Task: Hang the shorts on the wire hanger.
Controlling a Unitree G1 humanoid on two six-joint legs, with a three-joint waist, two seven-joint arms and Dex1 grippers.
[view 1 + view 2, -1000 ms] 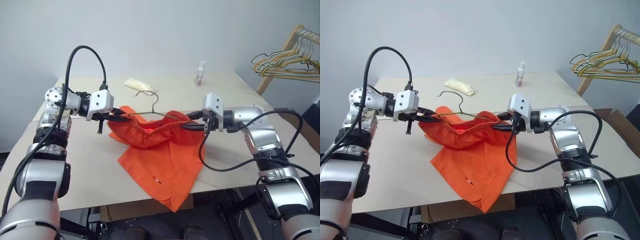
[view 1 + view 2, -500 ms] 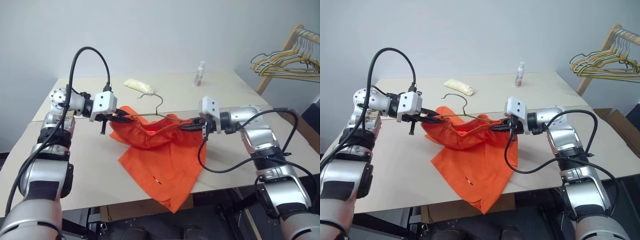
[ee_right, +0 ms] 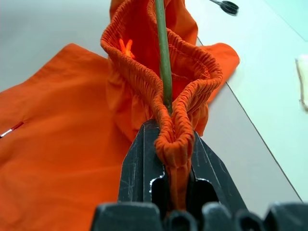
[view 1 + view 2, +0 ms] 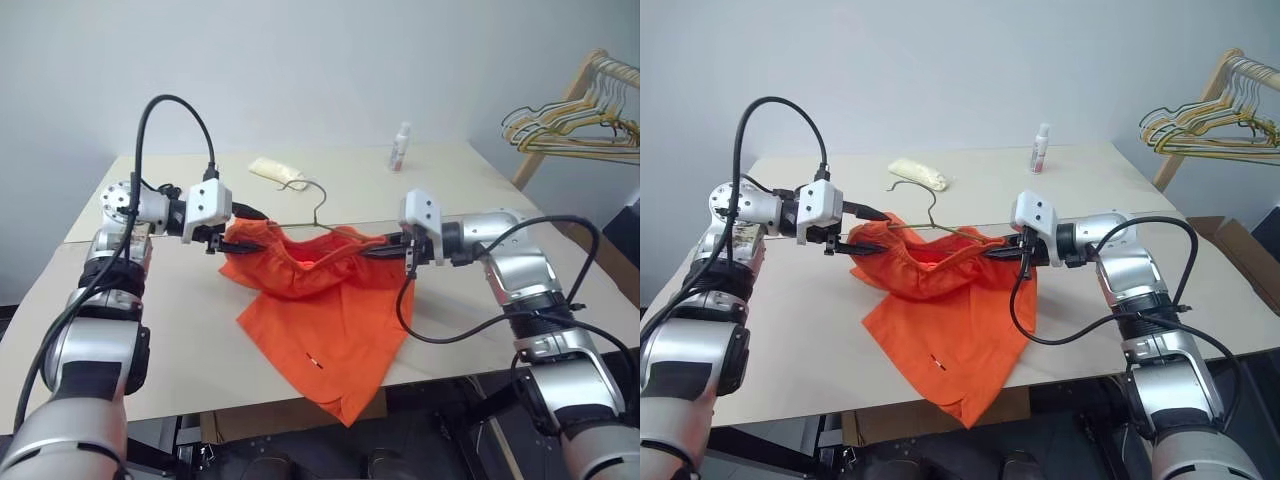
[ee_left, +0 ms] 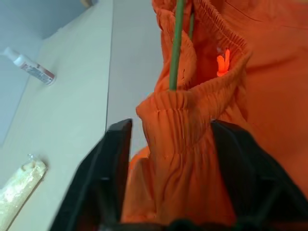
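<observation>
I saw my right gripper (image 3: pixel 169 144) pinching the shorts (image 4: pixel 325 320) waistband beside the hanger (image 4: pixel 318 215) wire; my left gripper (image 5: pixel 171 139) stood spread around the other end.

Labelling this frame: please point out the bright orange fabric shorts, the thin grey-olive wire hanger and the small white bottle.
bright orange fabric shorts (image 4: pixel 330 330), left eye view, flat leg.
thin grey-olive wire hanger (image 4: pixel 318 205), left eye view, hook neck.
small white bottle (image 4: pixel 1041 150), right eye view, body.

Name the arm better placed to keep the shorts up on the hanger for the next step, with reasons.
Right. The right gripper is pinched shut on the waistband of the shorts, where the wire hanger runs in. The left gripper stands open around its end of the waistband, gripping nothing.
</observation>
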